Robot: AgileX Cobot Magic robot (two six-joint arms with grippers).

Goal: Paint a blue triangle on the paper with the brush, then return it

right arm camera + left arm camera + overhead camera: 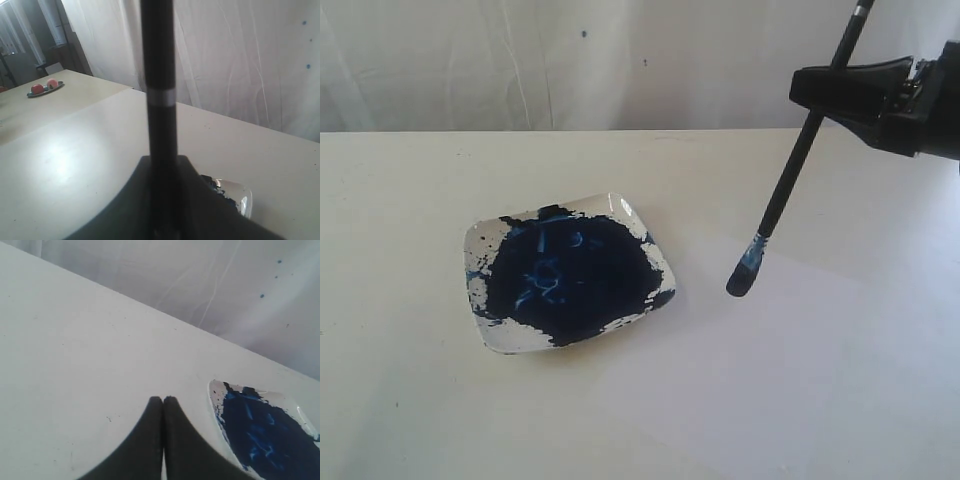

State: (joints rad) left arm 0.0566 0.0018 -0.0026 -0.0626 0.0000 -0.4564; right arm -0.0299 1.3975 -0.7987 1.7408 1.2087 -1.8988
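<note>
The thin black brush (790,175) hangs tilted, with my right gripper (820,90) shut on its handle at the upper right. Its blue-stained tip (745,275) hovers just over the near-left part of the white paper (800,370), to the right of the dish. No blue triangle shows on the paper. In the right wrist view the brush (159,75), with its white band, rises from between the closed fingers of my right gripper (162,159). My left gripper (163,400) is shut and empty, high over the table beside the dish; it is out of the exterior view.
A clear square dish (630,215) smeared with dark navy paint sits left of centre; its rim (214,395) lies below my left gripper, and its corner (240,197) shows past the right gripper. A white curtain hangs behind the table. A far plate (45,87) holds round fruit.
</note>
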